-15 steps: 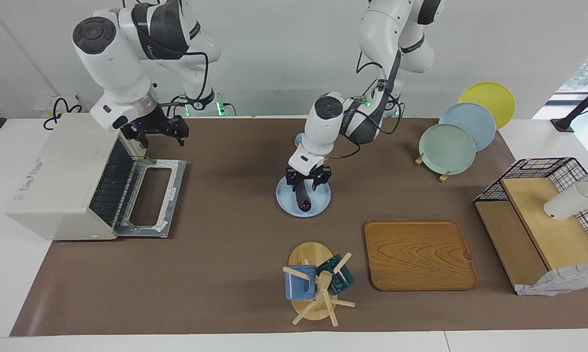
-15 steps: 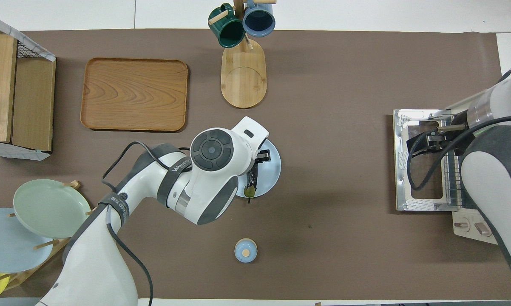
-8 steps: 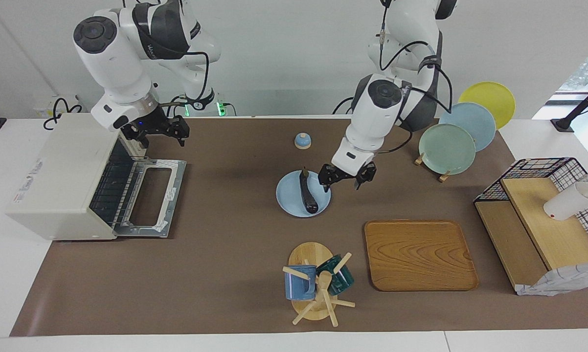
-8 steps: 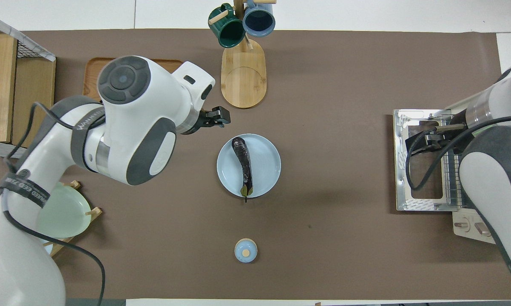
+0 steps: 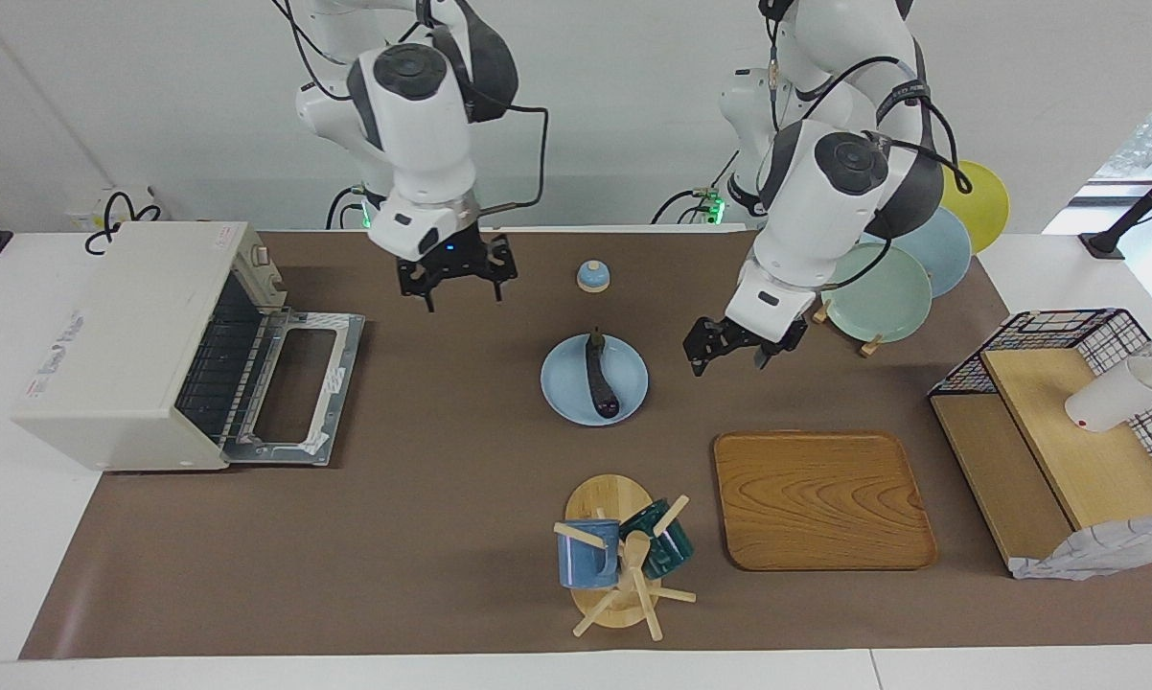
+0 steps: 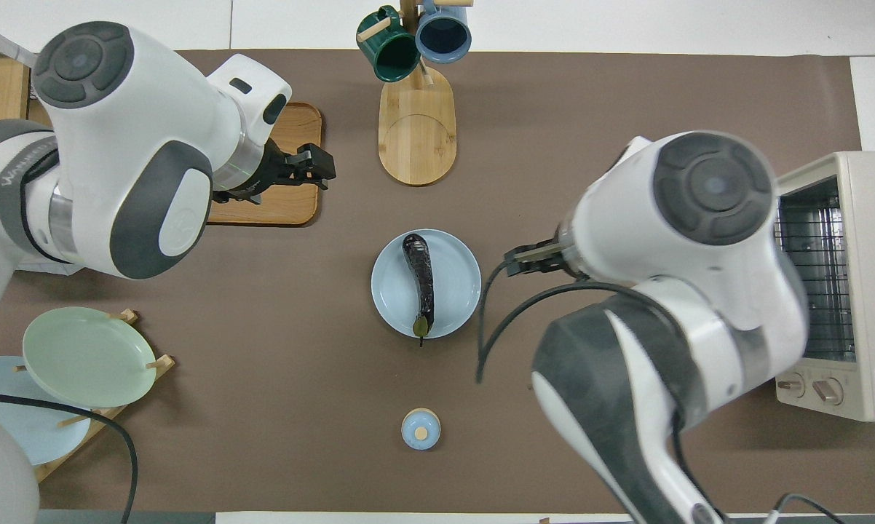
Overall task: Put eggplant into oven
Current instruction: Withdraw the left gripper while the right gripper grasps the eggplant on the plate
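Bare brown table mat point(image 5: 442, 479) runs unobstructed from pale blue plate point(image 5: 566, 398) holding long dark purple eggplant point(image 5: 596, 376) to cream-white toaster oven point(image 5: 116, 335). Oven's glass door point(image 5: 293, 388) folded flat on mat, mouth open, wire rack point(image 5: 217, 369) showing. Right gripper point(image 5: 456, 278) hangs over this lane. Left gripper point(image 5: 729, 350) raised beside plate, over mat near wooden tray point(image 5: 820, 498). Small blue knobbed lid point(image 5: 592, 276) nearer robots than plate

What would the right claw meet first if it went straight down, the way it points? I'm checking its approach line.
Probably bare brown mat: the right claw hangs between the oven and the eggplant, though depth is unclear.
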`<move>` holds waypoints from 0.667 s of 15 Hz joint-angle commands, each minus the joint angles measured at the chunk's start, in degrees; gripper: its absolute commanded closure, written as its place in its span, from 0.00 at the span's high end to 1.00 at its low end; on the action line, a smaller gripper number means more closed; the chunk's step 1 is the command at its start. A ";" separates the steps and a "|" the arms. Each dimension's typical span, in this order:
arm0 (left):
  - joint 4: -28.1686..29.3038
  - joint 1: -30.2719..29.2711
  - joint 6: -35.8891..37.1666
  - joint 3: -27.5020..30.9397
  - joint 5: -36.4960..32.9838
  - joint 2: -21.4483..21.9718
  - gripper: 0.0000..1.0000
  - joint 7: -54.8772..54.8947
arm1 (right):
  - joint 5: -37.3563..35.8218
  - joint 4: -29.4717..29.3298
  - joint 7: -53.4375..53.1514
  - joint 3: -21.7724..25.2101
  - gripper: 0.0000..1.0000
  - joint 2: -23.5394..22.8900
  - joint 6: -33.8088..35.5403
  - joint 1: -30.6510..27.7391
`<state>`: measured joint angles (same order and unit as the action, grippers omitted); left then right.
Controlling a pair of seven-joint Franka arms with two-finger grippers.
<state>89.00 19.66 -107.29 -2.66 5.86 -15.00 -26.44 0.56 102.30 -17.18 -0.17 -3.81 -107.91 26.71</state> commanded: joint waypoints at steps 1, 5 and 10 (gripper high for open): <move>-1.28 -1.55 3.05 -0.25 0.47 0.58 1.00 2.78 | 0.40 -0.96 -7.13 0.17 1.00 -4.95 -7.10 5.96; -1.28 -3.13 3.14 -0.59 0.47 0.68 1.00 3.06 | -1.78 -6.21 -12.85 0.17 1.00 -14.61 -13.64 14.40; -1.28 -3.93 3.58 -0.68 0.74 0.85 1.00 3.14 | -9.27 -8.98 -18.50 -0.09 1.00 -22.46 -21.88 16.09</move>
<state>88.04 16.79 -105.66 -2.76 5.87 -14.94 -24.45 -7.83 93.79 -35.32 -0.29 -23.94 -126.06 43.67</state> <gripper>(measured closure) 0.000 0.000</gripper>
